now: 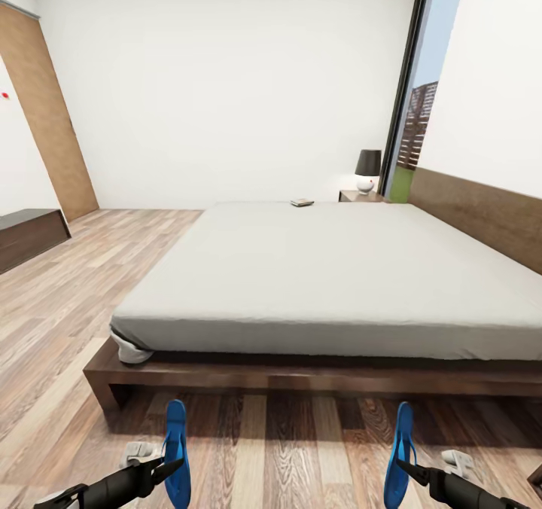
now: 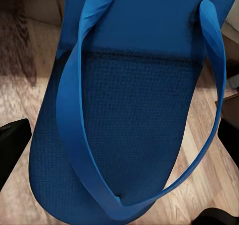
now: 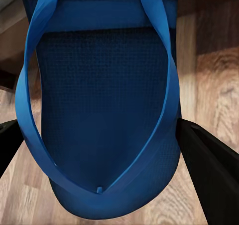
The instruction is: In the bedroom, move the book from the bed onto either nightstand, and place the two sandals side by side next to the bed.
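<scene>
Left gripper (image 1: 167,470) grips a blue sandal (image 1: 177,452) by its toe end, above the floor (image 1: 286,449) short of the bed (image 1: 316,275). Right gripper (image 1: 406,470) clamps the other sandal (image 1: 397,456) the same way. They look light and floppy, so pinching the sole edge near the thong suits. The book (image 1: 302,202) lies far ahead of both, on the bed's far edge, its cover too small to read. Fingertips are mostly in view at the sides of the soles.
</scene>
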Controlling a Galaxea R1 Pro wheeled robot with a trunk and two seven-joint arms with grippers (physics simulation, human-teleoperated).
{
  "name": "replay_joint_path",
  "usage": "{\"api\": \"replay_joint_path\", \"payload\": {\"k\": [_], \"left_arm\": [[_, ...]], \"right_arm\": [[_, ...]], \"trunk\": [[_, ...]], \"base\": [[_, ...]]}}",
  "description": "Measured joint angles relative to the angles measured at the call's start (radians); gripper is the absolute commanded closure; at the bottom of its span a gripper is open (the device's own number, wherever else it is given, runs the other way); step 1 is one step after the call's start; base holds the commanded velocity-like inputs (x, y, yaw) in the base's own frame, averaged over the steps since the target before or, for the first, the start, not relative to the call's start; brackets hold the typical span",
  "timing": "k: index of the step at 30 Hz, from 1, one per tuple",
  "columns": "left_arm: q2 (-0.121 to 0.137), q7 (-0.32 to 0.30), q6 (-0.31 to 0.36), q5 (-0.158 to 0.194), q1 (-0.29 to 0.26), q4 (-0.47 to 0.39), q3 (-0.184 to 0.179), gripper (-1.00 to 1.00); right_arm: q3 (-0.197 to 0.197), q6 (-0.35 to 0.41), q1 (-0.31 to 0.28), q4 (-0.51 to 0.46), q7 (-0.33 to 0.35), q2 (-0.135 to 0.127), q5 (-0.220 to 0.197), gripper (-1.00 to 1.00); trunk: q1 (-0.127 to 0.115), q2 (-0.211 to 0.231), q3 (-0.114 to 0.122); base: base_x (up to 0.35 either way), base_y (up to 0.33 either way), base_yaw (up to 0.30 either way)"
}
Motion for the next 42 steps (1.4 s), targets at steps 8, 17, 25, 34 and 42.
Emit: {"api": "replay_joint_path", "payload": {"k": [8,17,25,34,42], "left_arm": [[0.000,0.000,0.000,0.000,0.000,0.000,0.000,1.00],[0.000,0.000,0.000,0.000,-0.001,0.000,0.000,1.00],[0.000,0.000,0.000,0.000,-0.001,0.000,0.000,1.00],[0.001,0.000,0.000,0.000,0.000,0.000,0.000,1.00],[0.001,0.000,0.000,0.000,-0.001,0.000,0.000,1.00]], "right_arm": [[0.000,0.000,0.000,0.000,0.001,0.000,0.000,1.00],[0.000,-0.001,0.000,0.000,0.003,0.000,-0.002,1.00],[0.000,0.000,0.000,-0.001,0.002,0.000,-0.002,1.00],[0.000,0.000,0.000,-0.001,0.002,0.000,-0.002,1.00],[0.000,0.000,0.000,-0.001,0.002,0.000,-0.003,1.00]], "trunk": [[0.000,0.000,0.000],[0.000,0.000,0.000],[0.000,0.000,0.000],[0.000,0.000,0.000],[0.000,0.000,0.000]], "base": [[0.000,0.000,0.004],[0.000,0.000,0.000],[0.000,0.000,0.000],[0.000,0.000,0.000],[0.000,0.000,0.000]]}}
